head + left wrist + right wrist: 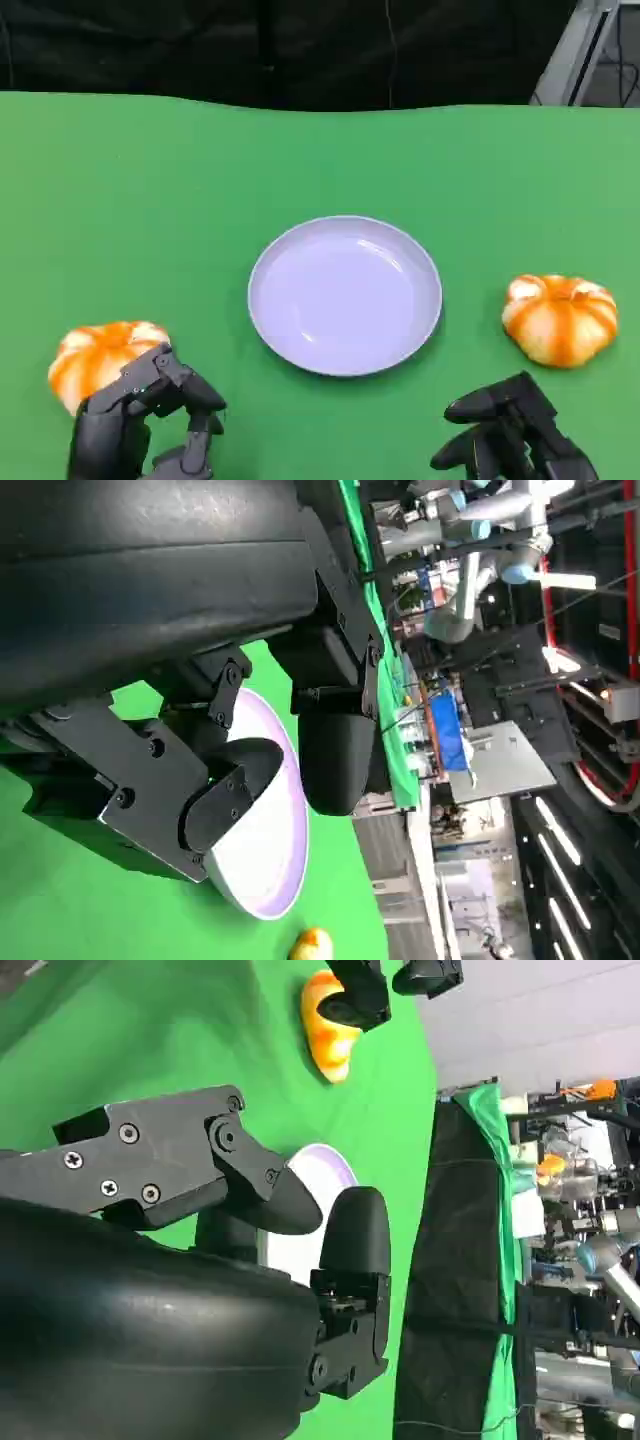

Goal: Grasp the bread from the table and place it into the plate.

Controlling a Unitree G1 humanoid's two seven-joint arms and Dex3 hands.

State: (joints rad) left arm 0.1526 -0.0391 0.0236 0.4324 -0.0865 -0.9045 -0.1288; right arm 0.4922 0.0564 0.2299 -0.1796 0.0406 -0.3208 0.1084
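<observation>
Fingers (205, 400) of the left hand (140, 425) are nearly closed and hold nothing, curving just beside the left bread (100, 357) near the surface's (150, 190) front left corner. Right hand (510, 435), at the front edge toward the right, has its fingers apart and empty. Between the hands, mid-surface, sits the plate (345, 295), bare. Right bread (560, 318) lies nearer the right edge.

You had a table (130, 200) covered in green cloth, a round lilac plate (345, 296) lying near its middle, one orange-white bread (560, 318) well to its right, another bread (95, 358) to its left.
</observation>
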